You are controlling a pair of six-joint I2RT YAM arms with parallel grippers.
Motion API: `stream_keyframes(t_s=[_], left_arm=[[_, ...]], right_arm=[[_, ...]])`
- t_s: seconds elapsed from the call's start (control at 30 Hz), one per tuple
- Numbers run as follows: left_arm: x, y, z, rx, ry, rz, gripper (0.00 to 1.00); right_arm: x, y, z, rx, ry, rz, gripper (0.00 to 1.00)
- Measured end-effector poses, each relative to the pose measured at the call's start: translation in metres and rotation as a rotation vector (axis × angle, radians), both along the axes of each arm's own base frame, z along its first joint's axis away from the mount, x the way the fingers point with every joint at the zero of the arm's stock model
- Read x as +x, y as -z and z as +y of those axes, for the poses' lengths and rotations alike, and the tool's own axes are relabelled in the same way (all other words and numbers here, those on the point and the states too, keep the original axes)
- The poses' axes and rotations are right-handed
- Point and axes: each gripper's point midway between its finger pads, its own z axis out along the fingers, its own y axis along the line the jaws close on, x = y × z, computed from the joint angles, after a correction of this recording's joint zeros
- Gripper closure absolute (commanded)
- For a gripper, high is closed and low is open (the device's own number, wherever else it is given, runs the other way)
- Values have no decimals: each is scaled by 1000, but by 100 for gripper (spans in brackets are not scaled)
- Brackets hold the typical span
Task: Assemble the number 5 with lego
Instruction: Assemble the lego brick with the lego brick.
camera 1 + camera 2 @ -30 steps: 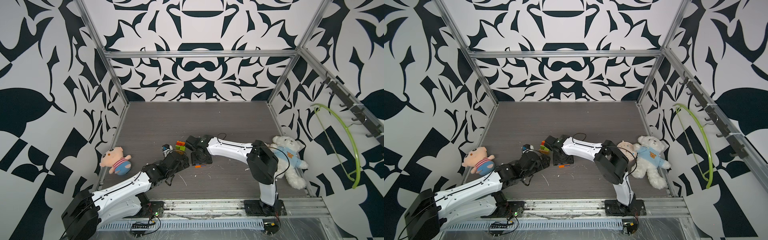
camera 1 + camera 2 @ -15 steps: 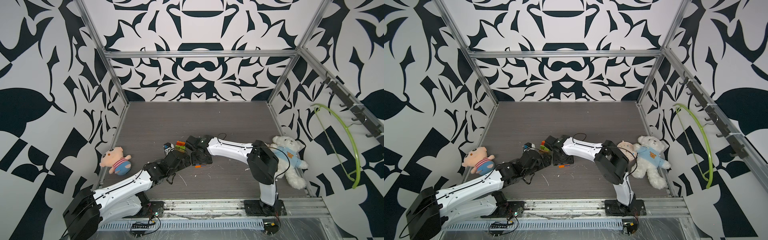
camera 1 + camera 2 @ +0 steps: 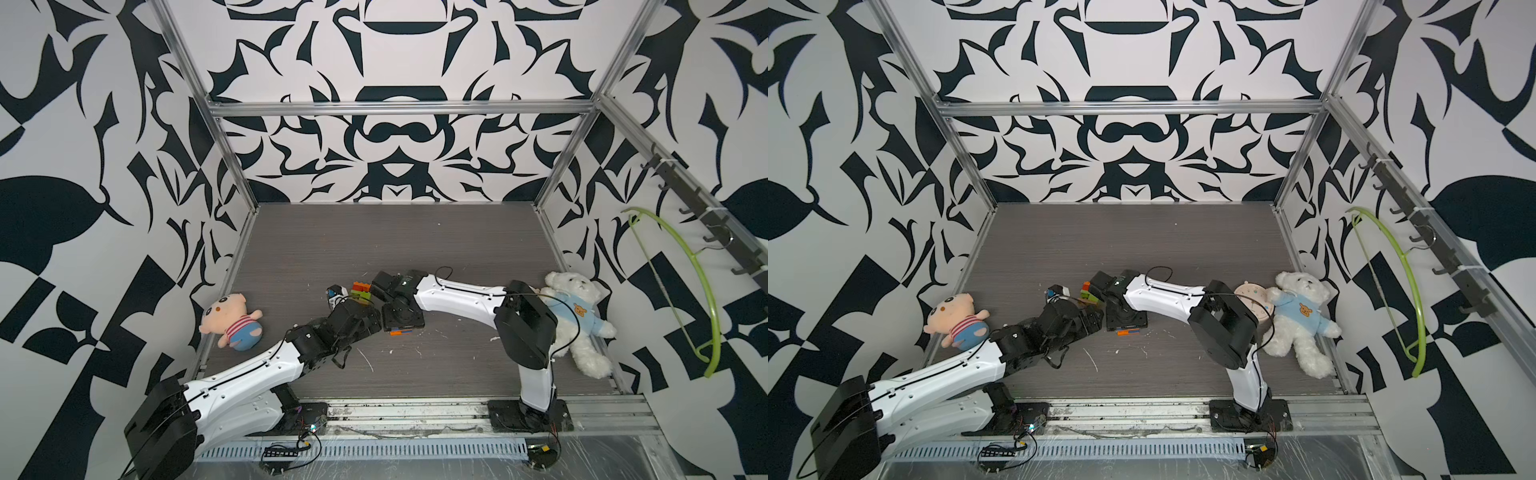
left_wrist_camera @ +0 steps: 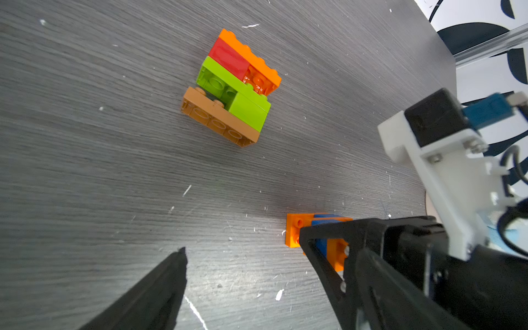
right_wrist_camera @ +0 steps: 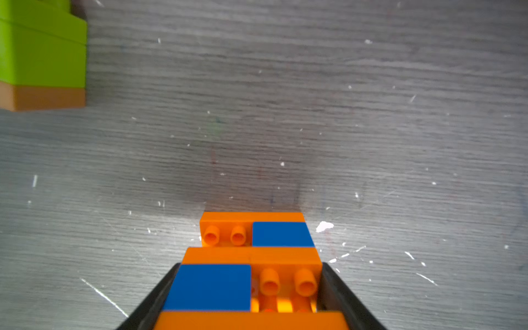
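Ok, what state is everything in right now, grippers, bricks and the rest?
Right gripper: shut on the orange-and-blue build.
Orange-and-blue build: joined, gripped, down at the table.
Left gripper: open, empty.
Mixed brick stack: joined, loose on the table.
Pink plush toy: lying on the table.
White teddy bear: lying face up.
Green hanger: hanging from the hook rail.

Colours: lego stack [image 5: 251, 271] orange, two blue squares. Near stack, lego cluster [image 4: 231, 88]: orange, red, lime green, tan-brown base. Under stack, table [image 4: 85, 171] dark grey woodgrain, white flecks. Around, walls [image 3: 395, 62] black-and-white leafy pattern.
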Motion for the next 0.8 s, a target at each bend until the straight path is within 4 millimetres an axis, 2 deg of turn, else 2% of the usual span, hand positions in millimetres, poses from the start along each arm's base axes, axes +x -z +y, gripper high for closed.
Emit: stream_keyframes(t_s=[0.27, 0.47, 0.8], left_arm=[[0, 0, 0, -1, -1, -1, 1], [0, -5, 0, -15, -1, -13, 1], [0, -10, 1, -27, -6, -23, 1]], right_arm=[[0, 0, 1, 3, -5, 1, 26], [-5, 26, 0, -24, -14, 46, 26], [-5, 26, 2, -17, -20, 46, 24]])
